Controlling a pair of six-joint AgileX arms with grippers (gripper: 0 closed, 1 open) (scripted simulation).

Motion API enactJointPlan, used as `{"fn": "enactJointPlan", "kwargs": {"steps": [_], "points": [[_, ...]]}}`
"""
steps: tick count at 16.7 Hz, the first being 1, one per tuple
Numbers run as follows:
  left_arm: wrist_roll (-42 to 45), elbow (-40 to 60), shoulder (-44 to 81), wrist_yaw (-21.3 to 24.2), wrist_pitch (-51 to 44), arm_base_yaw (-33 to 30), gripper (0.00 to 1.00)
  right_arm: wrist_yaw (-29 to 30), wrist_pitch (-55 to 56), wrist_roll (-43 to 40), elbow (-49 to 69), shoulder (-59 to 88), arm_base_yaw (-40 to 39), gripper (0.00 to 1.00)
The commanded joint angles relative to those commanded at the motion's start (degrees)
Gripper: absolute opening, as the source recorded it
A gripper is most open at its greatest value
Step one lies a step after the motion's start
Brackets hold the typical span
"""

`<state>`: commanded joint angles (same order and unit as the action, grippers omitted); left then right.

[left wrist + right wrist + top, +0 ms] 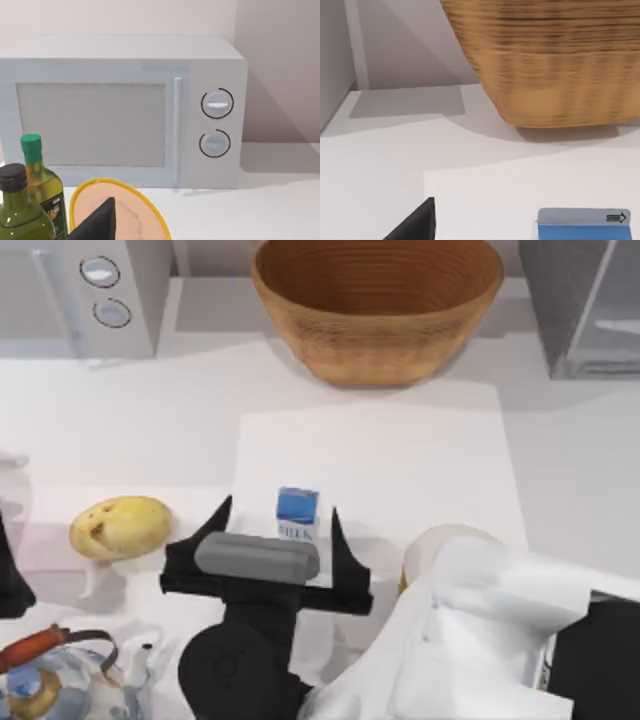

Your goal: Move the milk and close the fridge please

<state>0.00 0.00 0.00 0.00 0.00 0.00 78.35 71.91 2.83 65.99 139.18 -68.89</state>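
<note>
One milk [298, 512], one potato [119, 527], perhaps two bottles [39, 192].

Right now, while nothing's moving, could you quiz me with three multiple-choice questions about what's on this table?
1. Where is the milk?
A. In the basket
B. On the white mat, between two black fingers
C. On top of the microwave

2. How many round dials does the microwave have?
A. One
B. Two
C. Four

3. What state is the right gripper in?
A. Open
B. Shut on the milk
C. Shut on the potato

Answers:
1 B: the milk stands upright on the white mat, with a finger on either side.
2 B: the left wrist view shows two dials, one above the other, on the microwave.
3 A: the right gripper has its fingers spread, with gaps beside the carton.
</note>
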Motion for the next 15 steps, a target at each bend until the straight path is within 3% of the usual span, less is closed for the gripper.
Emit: {"fn": "enactJointPlan", "kwargs": {"steps": [10,15], "points": [[0.00,0.00,0.00,0.00,0.00,0.00,1.00,1.73,1.15,-0.10,2.74,5.33,1.08,1.00],[0.00,0.00,0.00,0.00,0.00,0.00,1.00,-1.78,0.50,-1.01,5.41,6.35,4.67,1.00]]}}
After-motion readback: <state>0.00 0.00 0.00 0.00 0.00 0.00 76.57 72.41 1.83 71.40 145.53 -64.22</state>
